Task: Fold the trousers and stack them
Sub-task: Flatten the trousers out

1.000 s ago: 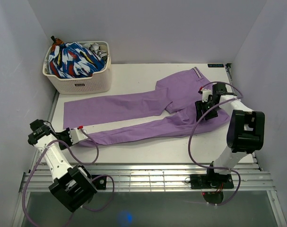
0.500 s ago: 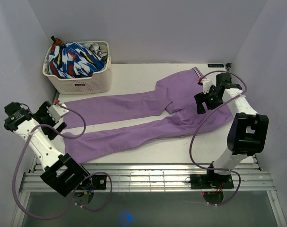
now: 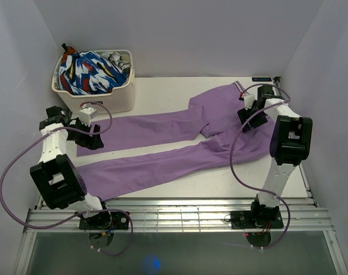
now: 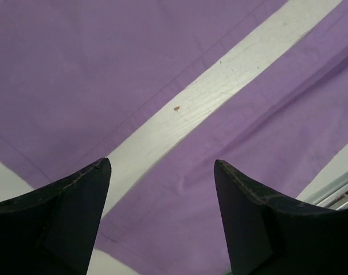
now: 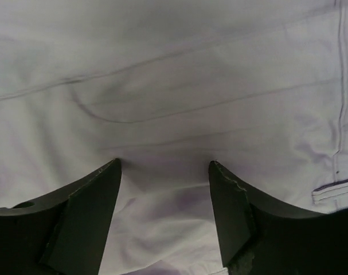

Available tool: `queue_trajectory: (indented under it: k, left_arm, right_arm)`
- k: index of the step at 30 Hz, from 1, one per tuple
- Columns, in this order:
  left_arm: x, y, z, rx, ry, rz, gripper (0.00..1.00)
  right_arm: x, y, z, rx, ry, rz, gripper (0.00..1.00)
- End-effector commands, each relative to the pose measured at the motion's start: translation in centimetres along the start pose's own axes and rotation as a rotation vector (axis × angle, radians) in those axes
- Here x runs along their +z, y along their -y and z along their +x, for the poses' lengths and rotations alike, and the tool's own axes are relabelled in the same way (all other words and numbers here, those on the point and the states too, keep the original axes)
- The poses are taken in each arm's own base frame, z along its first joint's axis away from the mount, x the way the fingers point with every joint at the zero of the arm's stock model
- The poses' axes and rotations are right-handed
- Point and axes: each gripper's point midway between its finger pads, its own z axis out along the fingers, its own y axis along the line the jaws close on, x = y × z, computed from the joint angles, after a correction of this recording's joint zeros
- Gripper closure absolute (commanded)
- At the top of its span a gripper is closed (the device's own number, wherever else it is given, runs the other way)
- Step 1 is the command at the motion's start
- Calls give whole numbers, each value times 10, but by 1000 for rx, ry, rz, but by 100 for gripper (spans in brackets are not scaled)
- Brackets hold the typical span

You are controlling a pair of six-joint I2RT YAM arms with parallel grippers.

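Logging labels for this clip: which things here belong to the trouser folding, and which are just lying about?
Job: purple trousers; left gripper and right gripper, both open.
Lying about: white basket; patterned clothes inside it.

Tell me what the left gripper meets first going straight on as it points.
Probably the bare strip of table between the two legs of the trousers; the left gripper is open, and depth is unclear.

Basket tag: small dark tag point(image 3: 96, 103) on the basket point(image 3: 113, 102) front, just beyond the left gripper point(image 3: 89, 139); lettering too small to read.
Table strip: dark strip point(image 3: 261, 79) on the table point(image 3: 162, 91) edge beyond the right gripper point(image 3: 246, 118); print illegible.
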Motion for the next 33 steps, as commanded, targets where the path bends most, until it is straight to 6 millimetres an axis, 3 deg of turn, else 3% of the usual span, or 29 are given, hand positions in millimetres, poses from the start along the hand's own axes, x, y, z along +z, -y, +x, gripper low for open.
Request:
queue_trajectory:
  k: [1,4,5,6,8,10,12,13,14,15,16,19,23,24,26,27,28,33]
  left_arm:
    - [19,-25,-14,-159,38,-110,18]
    - [39,-32,-8,-202,4,-93,28]
    - [43,-35,-7,-212,-1,-106,29]
    - [47,-36,-5,-218,-7,-104,29]
    - [57,-38,-3,-213,-25,-106,32]
    - [65,-39,-2,-206,-44,-103,35]
    - [69,-41,-4,-195,-45,-107,37]
    - [71,-40,-6,-186,-47,-104,37]
    - [74,-41,-8,-180,-47,-105,39]
    - [75,-42,-10,-176,-47,-105,39]
    - [77,-39,-13,-169,-41,-92,39]
    - [81,-34,-18,-166,-27,-78,39]
    - [91,-35,-19,-186,-18,-93,39]
    - [95,-38,-17,-202,-23,-97,39]
    - [101,-44,-13,-250,-41,-118,39]
    - [103,-48,-12,-262,-49,-129,39]
    - [109,-51,-5,-281,-72,-129,40]
    - [116,-70,19,-355,-162,-203,43]
  right_arm:
    - [2,33,22,73,-59,123,33]
    - [7,27,64,122,-150,104,44]
    - [9,20,89,117,-213,98,53]
    - [7,13,98,114,-225,80,57]
    - [-8,-13,105,109,-201,0,64]
    - [-26,-58,116,80,-189,-141,68]
    - [-38,-88,121,18,-193,-229,70]
    - [-50,-113,109,-27,-143,-301,70]
    - [-60,-127,109,-40,-152,-345,71]
    - [-70,-134,92,-86,-98,-351,70]
    - [-75,-133,80,-74,-63,-333,66]
    - [-83,-99,19,-49,88,-200,66]
    - [-69,-64,-29,-3,179,-95,65]
    - [-53,-59,-33,14,169,-100,65]
    - [-44,-49,-46,51,177,-86,65]
    - [-25,-58,-48,38,151,-109,65]
    - [-17,-53,-50,42,148,-94,65]
    - [25,-37,-33,43,81,-30,66]
